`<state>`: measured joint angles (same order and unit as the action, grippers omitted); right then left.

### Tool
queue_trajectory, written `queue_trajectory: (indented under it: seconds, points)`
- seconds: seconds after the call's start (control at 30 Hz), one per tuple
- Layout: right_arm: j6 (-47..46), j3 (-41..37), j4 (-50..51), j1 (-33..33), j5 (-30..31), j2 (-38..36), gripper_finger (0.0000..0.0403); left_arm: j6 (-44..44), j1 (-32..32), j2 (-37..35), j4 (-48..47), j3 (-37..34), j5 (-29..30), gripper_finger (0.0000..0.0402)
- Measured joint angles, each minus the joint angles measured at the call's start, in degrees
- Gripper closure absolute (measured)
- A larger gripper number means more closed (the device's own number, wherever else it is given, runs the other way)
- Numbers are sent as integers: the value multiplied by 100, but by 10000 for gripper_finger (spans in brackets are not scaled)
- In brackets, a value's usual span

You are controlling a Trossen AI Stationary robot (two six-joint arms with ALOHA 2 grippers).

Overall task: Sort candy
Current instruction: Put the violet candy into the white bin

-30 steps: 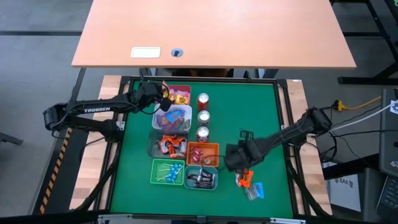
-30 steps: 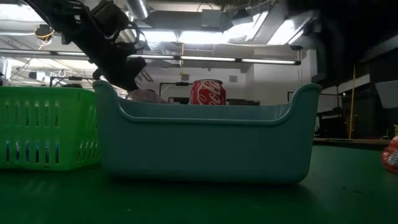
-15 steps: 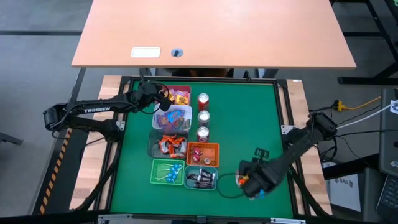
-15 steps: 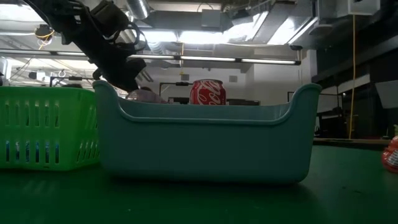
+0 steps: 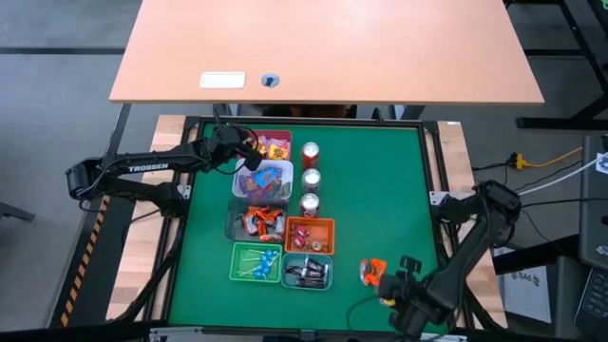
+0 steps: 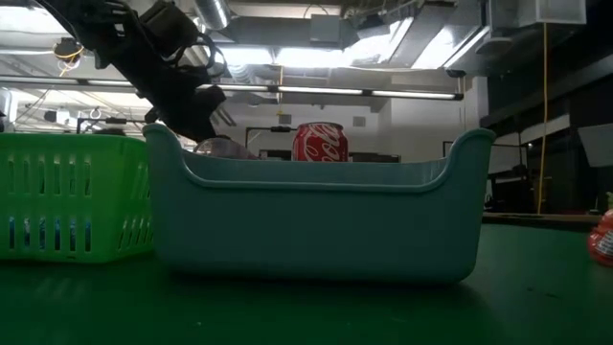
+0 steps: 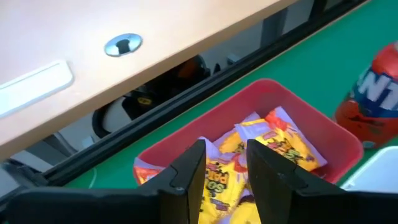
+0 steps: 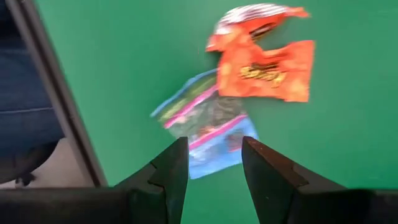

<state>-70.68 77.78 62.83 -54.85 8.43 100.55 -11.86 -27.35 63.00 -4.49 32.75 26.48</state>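
Observation:
Yellow-wrapped candy [image 7: 280, 146] lies in the red bin [image 7: 329, 134] at the table's far left. My left gripper [image 7: 227, 177] hangs open above that bin, slanting down, with nothing between its fingers; the high view shows my left gripper [image 5: 249, 147] at the bin's left edge. Near the table's near right corner lie loose candy pieces: a blue wrapper [image 8: 199, 127], an orange wrapper [image 8: 264, 71] and a striped one [image 8: 255, 15]. My right gripper [image 8: 214, 158] points down, open, well above the blue wrapper without touching it. In the high view my right gripper [image 5: 399, 293] covers the blue piece; the orange wrapper [image 5: 373, 271] shows beside it.
Left of centre, several bins hold sorted candy: a clear one [image 5: 269, 180], grey [image 5: 255, 220], orange [image 5: 309, 233], green [image 5: 256, 263] and teal [image 5: 309, 274]. Three red cans [image 5: 310, 179] stand in a row beside them. Bare green mat [image 5: 380, 180] lies to the right.
My right gripper has swung from beside the orange bin toward the table's near right corner, turning about its own axis, and now stands over the loose candy. My left arm has stayed over the red bin.

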Motion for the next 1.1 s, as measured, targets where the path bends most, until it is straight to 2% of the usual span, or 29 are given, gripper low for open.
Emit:
queue_trajectory:
  seconds: [0.3,0.63,0.9,1.0,1.1]
  points:
    - [-2,0,-326,-183,-91,566,255,-2,0,-1,1,0,-111,295]
    - [41,0,-323,-177,-689,1220,255,-2,0,1,0,0,-110,295]
    - [44,22,-323,-177,-710,1458,256,-2,0,1,0,0,-112,295]
    - [44,22,-332,-177,-794,1459,270,-2,0,-1,1,0,-112,295]
    - [46,20,-363,-177,-802,1464,300,-2,0,-1,0,0,-114,295]
